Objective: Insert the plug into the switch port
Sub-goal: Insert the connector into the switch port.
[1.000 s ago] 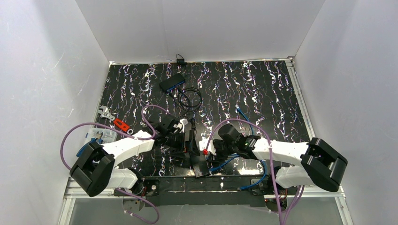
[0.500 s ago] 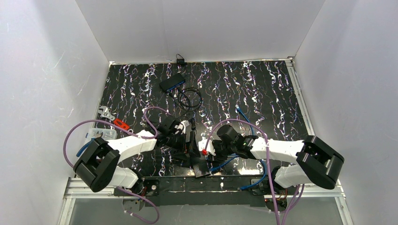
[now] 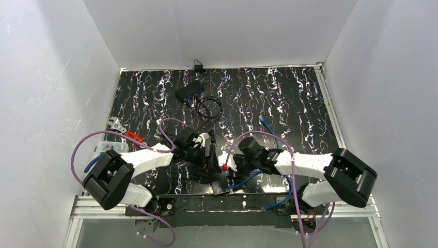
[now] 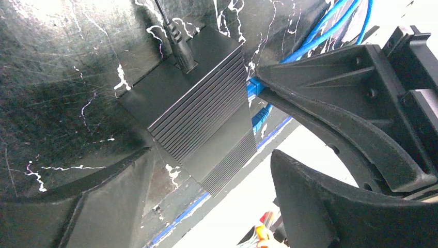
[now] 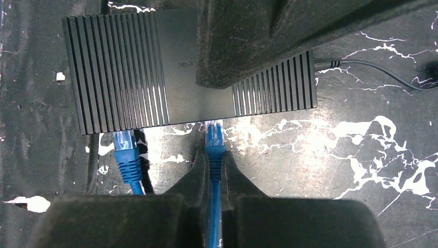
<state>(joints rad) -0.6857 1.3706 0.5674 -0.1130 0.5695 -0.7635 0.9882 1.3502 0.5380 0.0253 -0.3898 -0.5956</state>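
1. Our right gripper [image 5: 214, 170] is now gripping the plug [image 5: 214, 133] by its blue boot, having closed within the last second
2. The plug's tip is sitting at the network switch [image 5: 124, 77] port, not yet seated
3. Our left gripper [image 4: 209, 155] is narrowing around the switch, jaws wide apart, likely bracing it for insertion

A: Left arm [image 3: 147, 159] and right arm [image 3: 310, 165] both showing white links, black joint housings?
B: Yep. Purple cables [image 3: 74, 154] looping off each. End effector fingers [image 5: 199, 175] looking matte black, wedge-shaped, right ones showing small round holes.
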